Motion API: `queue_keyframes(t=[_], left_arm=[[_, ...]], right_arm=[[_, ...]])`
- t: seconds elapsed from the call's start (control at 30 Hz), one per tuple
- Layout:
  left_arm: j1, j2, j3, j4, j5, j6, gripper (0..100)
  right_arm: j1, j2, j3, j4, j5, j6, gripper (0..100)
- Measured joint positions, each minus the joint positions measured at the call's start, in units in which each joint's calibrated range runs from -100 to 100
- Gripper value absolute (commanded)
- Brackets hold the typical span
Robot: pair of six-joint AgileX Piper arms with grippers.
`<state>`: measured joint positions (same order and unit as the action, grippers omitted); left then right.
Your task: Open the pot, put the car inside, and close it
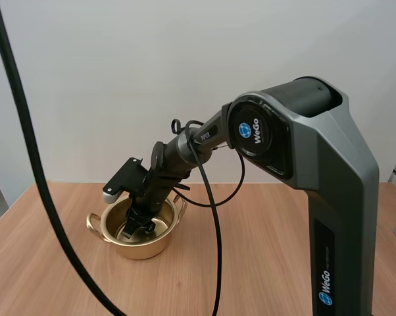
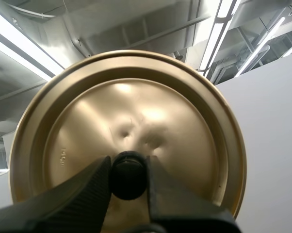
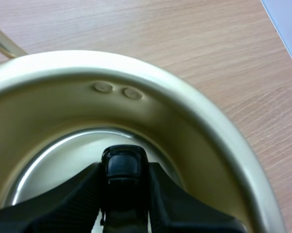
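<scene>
right jaws clamp a small black toy car (image 3: 122, 167) inside the open round gold metal pot (image 1: 142, 249).
left jaws, narrowly apart, pinch the black knob (image 2: 128, 174) of the round gold metal lid (image 2: 131, 111), held off the pot. one pot, one lid, one car. the pot stands on the light wooden tabletop (image 1: 270, 257); the car sits low inside it.

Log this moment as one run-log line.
phase: car placement in pot | left gripper: holding lid by knob | right gripper: inside pot, pinching car | pot: open, on table
</scene>
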<state>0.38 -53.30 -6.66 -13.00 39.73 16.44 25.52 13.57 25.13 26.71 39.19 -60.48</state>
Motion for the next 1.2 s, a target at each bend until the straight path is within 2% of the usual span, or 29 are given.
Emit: queue_keyframes(t=[0.47, 0.67, 1.07, 1.2], left_arm=[[0.0, 0.0, 0.0, 0.4, -0.15, 0.0, 0], [0.0, 0.0, 0.0, 0.55, -0.15, 0.0, 0], [0.0, 0.0, 0.0, 1.18, 0.05, 0.0, 0], [0.0, 0.0, 0.0, 1.18, 0.05, 0.0, 0]], right_arm=[[0.0, 0.0, 0.0, 0.0, -0.17, 0.0, 50], [0.0, 0.0, 0.0, 0.0, -0.17, 0.0, 69], [0.0, 0.0, 0.0, 0.0, -0.17, 0.25, 69], [0.0, 0.0, 0.0, 0.0, -0.17, 0.25, 63]])
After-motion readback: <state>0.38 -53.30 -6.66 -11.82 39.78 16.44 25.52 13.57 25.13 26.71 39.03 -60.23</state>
